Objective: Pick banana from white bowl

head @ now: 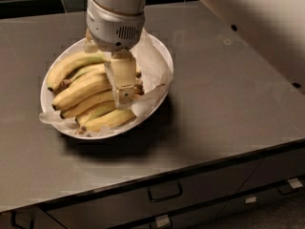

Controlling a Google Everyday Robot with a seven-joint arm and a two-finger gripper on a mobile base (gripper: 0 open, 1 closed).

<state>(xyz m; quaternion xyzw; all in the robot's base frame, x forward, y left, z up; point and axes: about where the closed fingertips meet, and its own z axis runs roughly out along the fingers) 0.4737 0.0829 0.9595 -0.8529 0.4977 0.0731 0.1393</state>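
The wide white bowl, lined with crinkled white paper, sits on the grey counter at left of centre. Several yellow bananas lie side by side in it, stems toward the right. My gripper comes down from above over the bowl's middle, its beige finger above the bananas near their stem ends. The white wrist housing hides the back part of the bowl.
The grey counter stretches to the right and front. Drawers with handles run below its front edge. A pale arm part fills the upper right corner. Dark tiles line the back wall.
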